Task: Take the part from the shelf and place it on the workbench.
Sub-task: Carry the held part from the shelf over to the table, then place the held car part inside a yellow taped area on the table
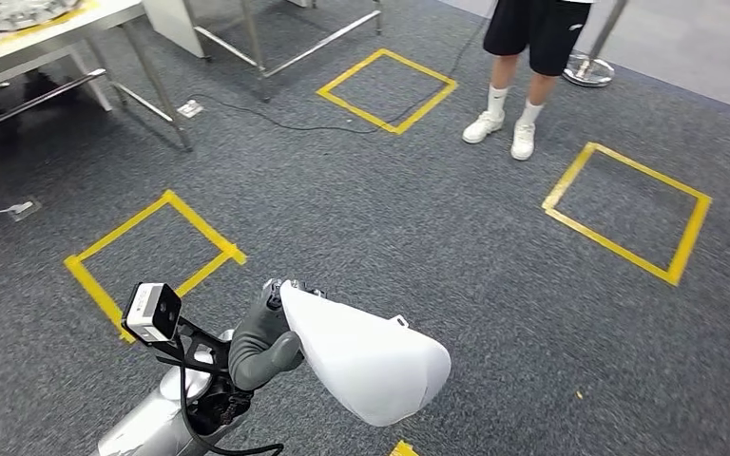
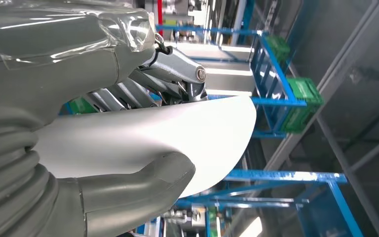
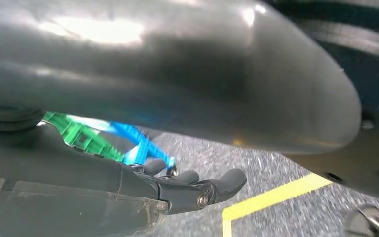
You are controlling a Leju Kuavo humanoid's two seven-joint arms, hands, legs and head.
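Observation:
The part (image 1: 371,361) is a smooth white curved shell, low in the head view over the grey carpet. My left hand (image 1: 261,347) grips it at its left edge. In the left wrist view the thumb (image 2: 133,190) lies on one face of the part (image 2: 187,133) and the darker fingers (image 2: 172,74) press on the other. The workbench (image 1: 48,33) is a metal-legged table with a yellow-taped edge at the far upper left. My right hand (image 3: 177,190) hangs low over the carpet with its fingers stretched out and nothing in it.
A person (image 1: 523,57) in dark shorts and white shoes stands ahead at the top. Yellow tape squares (image 1: 387,90) (image 1: 627,209) (image 1: 152,256) mark the carpet. A cable (image 1: 276,119) lies by the table legs. The blue shelf (image 2: 276,103) holds green crates (image 2: 303,101).

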